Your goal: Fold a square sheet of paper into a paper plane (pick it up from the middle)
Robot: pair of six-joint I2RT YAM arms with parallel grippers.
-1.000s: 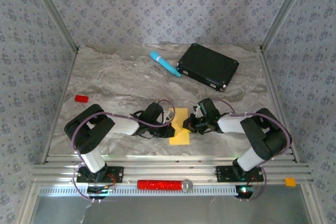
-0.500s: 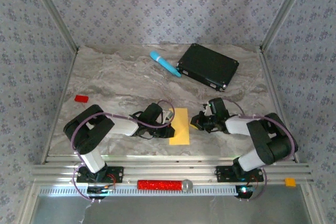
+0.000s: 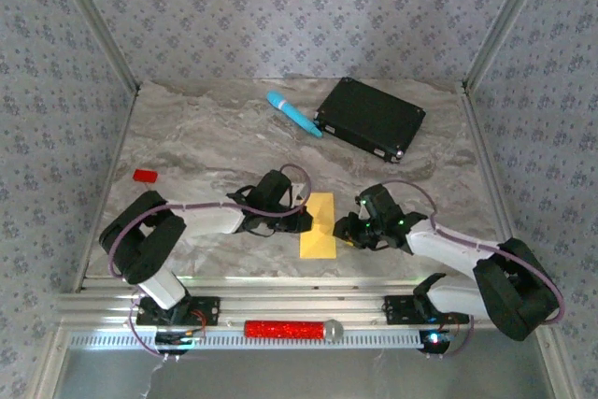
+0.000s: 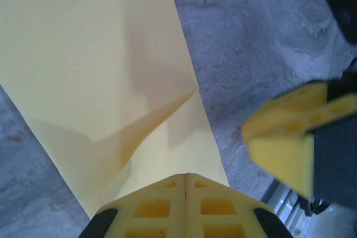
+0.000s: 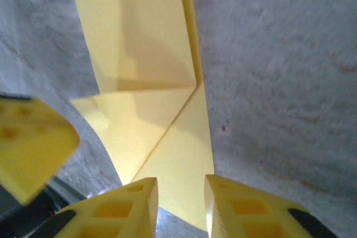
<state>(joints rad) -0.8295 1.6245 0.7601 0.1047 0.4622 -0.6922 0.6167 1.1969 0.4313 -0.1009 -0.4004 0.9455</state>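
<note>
The square sheet of paper [image 3: 318, 224] lies near the table's front, folded into a long yellow strip. A diagonal flap is creased at one end of the paper [image 4: 100, 54], also seen in the right wrist view [image 5: 139, 37]. My left gripper [image 3: 301, 217] is shut, its joined tips [image 4: 186, 175] low over the strip's left edge. My right gripper [image 3: 344, 231] is open at the strip's right edge. Its two fingers [image 5: 179, 185] stand apart with the paper's corner below the gap. A paper plane is out of view.
A light-blue cylinder [image 3: 293, 113] and a black flat box [image 3: 370, 119] lie at the back. A small red block [image 3: 144, 175] sits at the left. A red cylinder [image 3: 285, 329] rests on the front rail. Patterned walls enclose three sides.
My right gripper pulled away from the paper, came back to its right edge and opened. The right arm stretched out to the right. The left gripper shifted slightly away from me.
</note>
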